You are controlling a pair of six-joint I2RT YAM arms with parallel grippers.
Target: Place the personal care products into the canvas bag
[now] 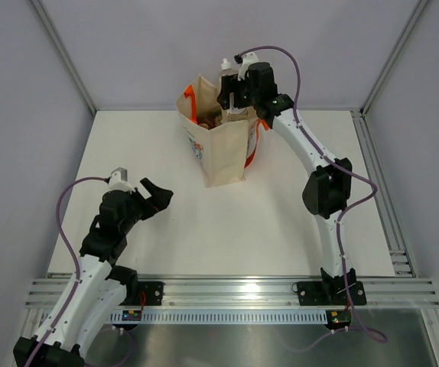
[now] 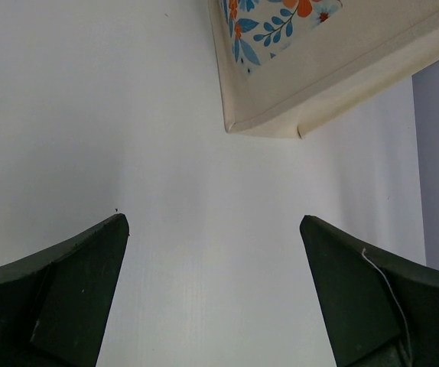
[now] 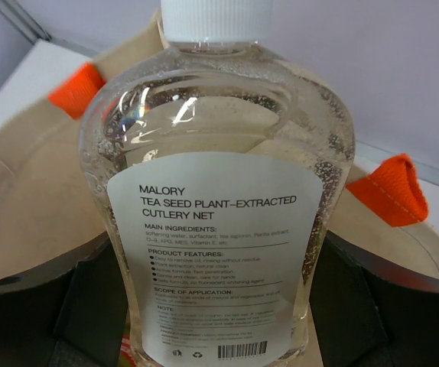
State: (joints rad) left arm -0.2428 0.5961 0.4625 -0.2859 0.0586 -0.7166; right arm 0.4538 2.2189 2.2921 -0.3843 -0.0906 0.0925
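My right gripper (image 1: 232,98) is shut on a clear bottle (image 3: 219,138) with a white cap and a white printed label. It holds the bottle upright over the open mouth of the canvas bag (image 1: 223,149), its fingers (image 3: 89,306) at the bottle's lower sides. The beige bag stands upright at the back middle of the table, with orange handles (image 3: 391,191) and a floral print (image 2: 269,23). Brownish shapes (image 1: 208,118) show inside its mouth; I cannot tell which bottles they are. My left gripper (image 1: 157,195) is open and empty over bare table (image 2: 213,229), well in front and left of the bag.
The white table (image 1: 281,214) is bounded by grey walls and metal frame posts. A metal rail (image 1: 235,290) runs along its near edge. The bag's bottom corner (image 2: 281,126) lies ahead of my left fingers.
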